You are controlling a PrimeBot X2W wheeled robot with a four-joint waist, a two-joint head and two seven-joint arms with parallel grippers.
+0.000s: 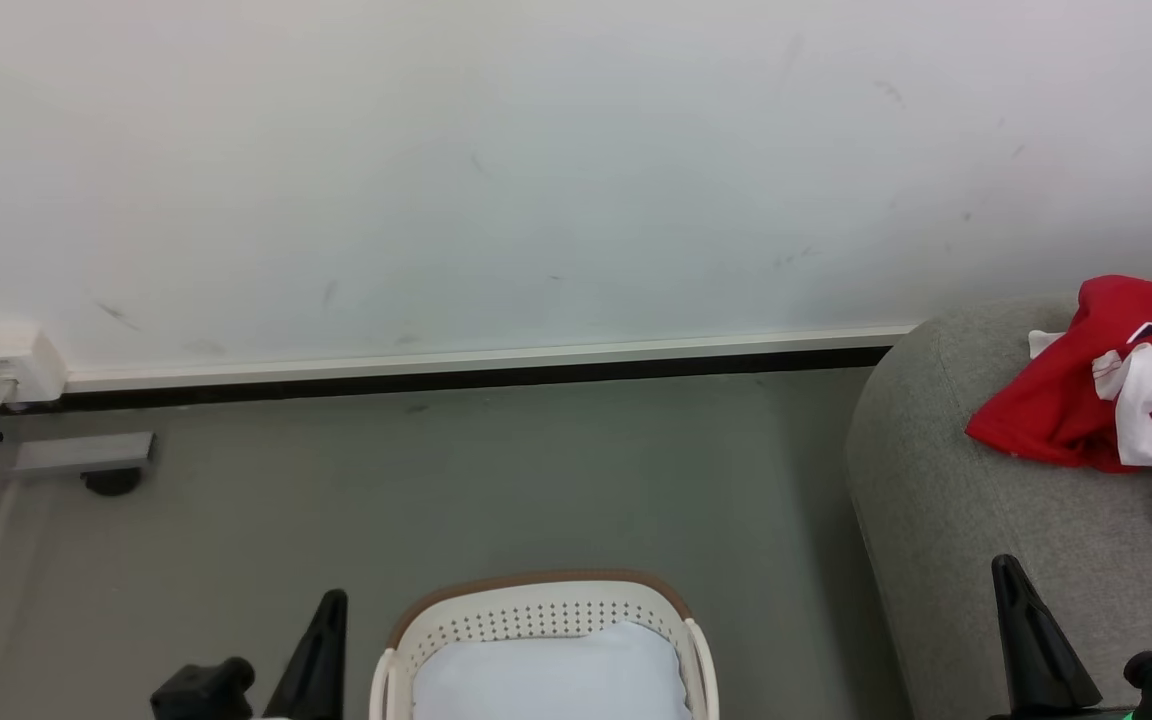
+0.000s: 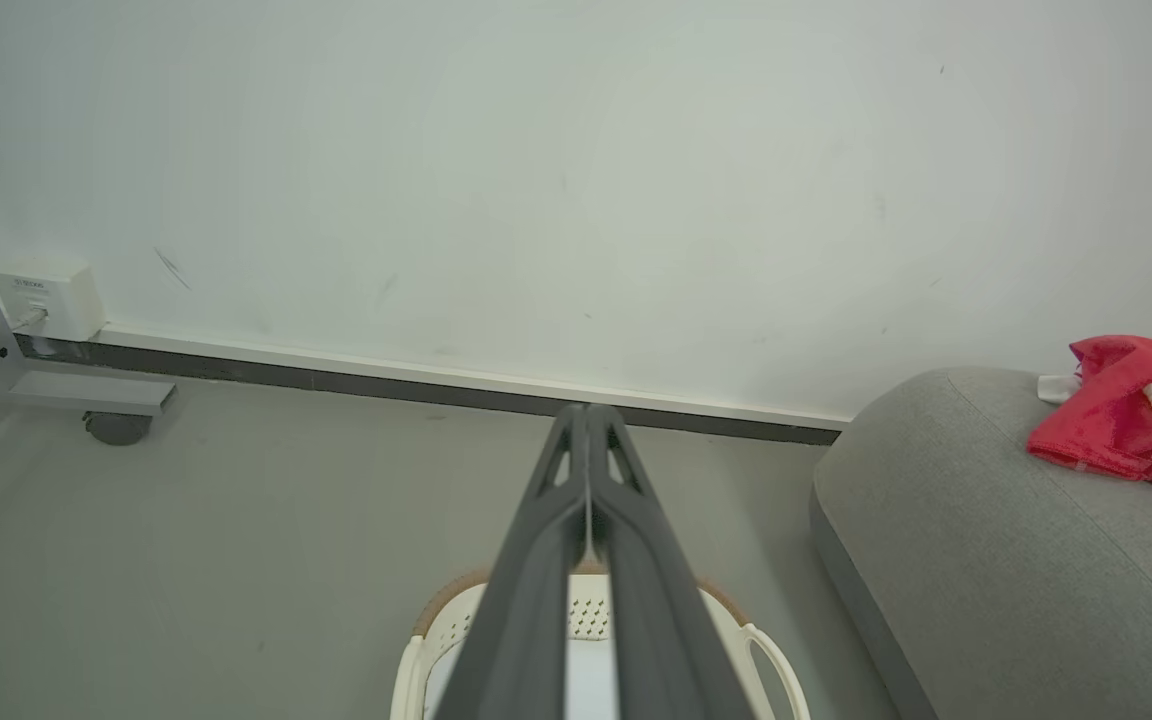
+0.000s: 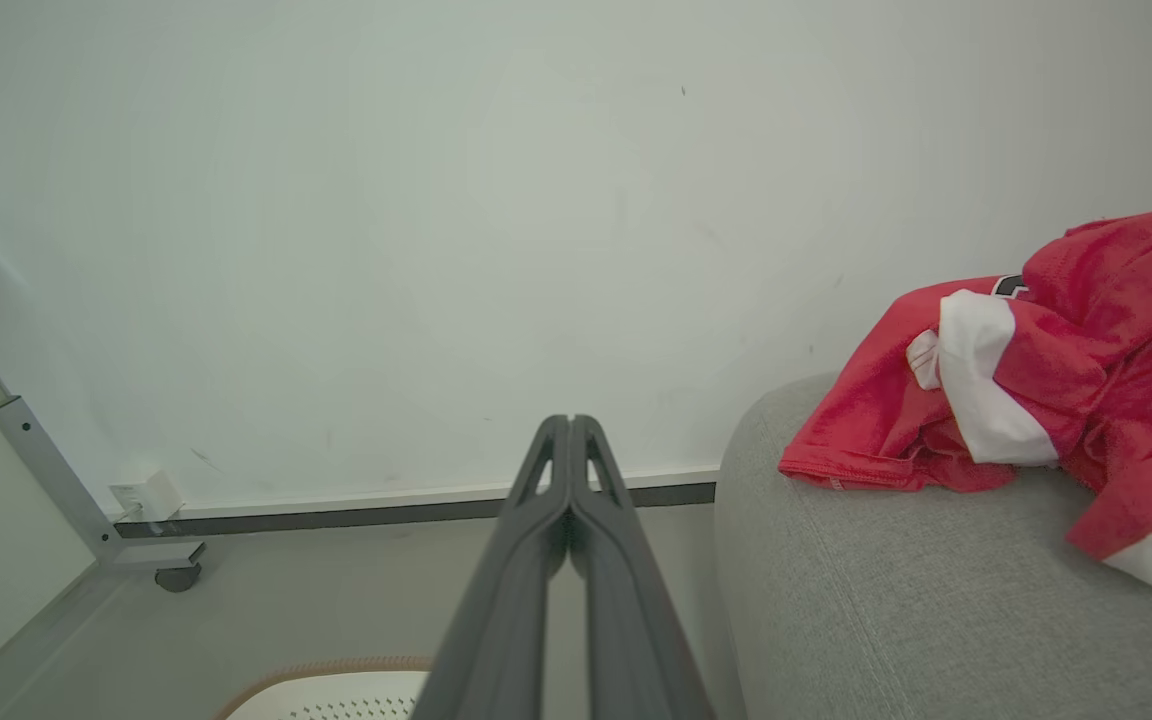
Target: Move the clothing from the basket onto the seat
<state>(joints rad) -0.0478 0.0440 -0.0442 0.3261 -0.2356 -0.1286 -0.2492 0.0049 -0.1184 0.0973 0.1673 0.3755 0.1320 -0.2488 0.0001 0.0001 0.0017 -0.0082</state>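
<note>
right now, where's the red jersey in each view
head view: jersey at the right edge, on the seat
left wrist view: jersey at the right edge, mid-height, on the seat
right wrist view: jersey at the right, on the seat
shared landmark: white wall box, at left in all three

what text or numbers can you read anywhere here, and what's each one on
No text here reads clearly.
Red jersey on the sofa seat: part of a black, white-edged figure shows at a fold; too crumpled to read.
White wall box: a short line of small print, too blurred to read.
</note>
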